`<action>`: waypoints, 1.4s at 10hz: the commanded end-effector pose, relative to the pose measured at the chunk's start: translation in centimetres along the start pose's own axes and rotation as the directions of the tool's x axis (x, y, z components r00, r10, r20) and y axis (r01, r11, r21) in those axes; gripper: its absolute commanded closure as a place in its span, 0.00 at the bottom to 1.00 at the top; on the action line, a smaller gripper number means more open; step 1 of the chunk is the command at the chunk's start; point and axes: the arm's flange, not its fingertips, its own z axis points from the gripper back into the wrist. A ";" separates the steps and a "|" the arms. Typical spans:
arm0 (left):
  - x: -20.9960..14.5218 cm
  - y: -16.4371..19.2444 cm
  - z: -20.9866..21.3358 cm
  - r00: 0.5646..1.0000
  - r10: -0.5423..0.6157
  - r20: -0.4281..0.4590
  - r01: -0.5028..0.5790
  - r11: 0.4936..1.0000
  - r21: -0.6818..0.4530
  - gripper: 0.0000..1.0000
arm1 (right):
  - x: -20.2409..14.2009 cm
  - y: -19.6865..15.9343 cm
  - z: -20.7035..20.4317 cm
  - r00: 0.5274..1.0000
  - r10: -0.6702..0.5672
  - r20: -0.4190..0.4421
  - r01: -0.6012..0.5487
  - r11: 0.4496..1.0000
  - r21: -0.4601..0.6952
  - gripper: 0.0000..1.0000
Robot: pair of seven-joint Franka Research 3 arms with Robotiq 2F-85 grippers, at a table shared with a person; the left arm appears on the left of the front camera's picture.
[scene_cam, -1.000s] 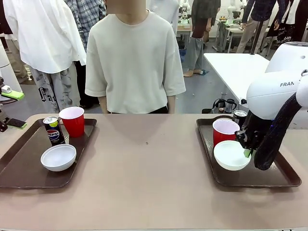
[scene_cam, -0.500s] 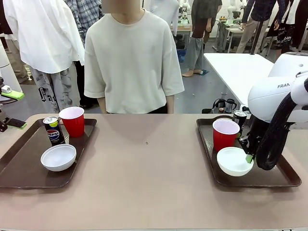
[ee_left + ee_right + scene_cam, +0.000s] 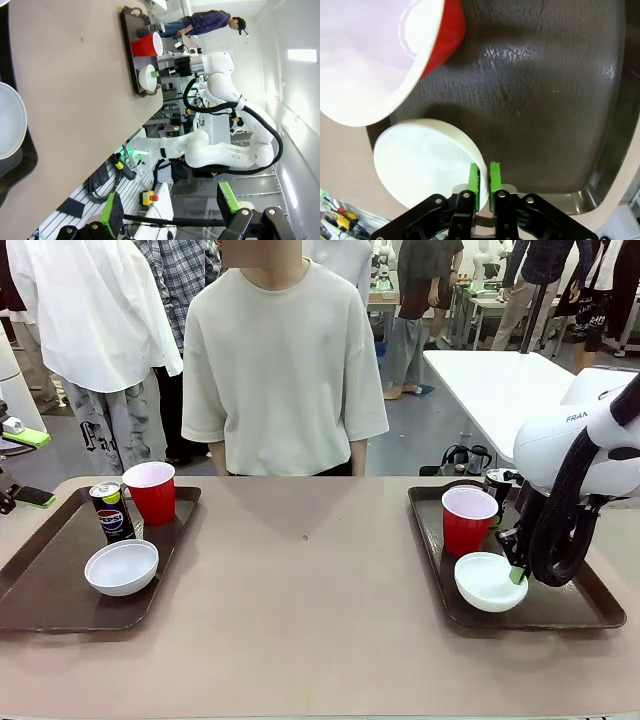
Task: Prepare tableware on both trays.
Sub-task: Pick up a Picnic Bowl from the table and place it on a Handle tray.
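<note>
Right gripper (image 3: 484, 181): green pads pinched the bowl (image 3: 422, 162) rim | bowl spread toward 10 o'clock, on the tray (image 3: 555, 100) | left gripper (image 3: 170, 207): wide open, empty

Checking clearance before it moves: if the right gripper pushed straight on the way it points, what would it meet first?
Probably the right-hand tray floor: the right gripper points down at it, pinching the bowl rim.
</note>
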 end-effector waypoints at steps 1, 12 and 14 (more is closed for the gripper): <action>-0.1 0.1 0.1 1.000 -0.024 -0.004 0.024 1.000 -0.007 0.00 | -0.6 0.4 1.2 0.999 0.024 0.041 -0.025 0.999 0.022 0.00; -0.1 0.1 0.1 1.000 -0.024 -0.004 0.024 1.000 -0.007 0.00 | -11.6 -4.6 11.2 0.981 0.065 0.184 -0.190 0.532 0.825 0.00; -0.1 0.1 0.1 1.000 -0.024 -0.004 0.024 1.000 -0.007 0.00 | -12.8 -3.9 10.8 0.976 -0.209 0.054 0.027 0.367 0.930 0.00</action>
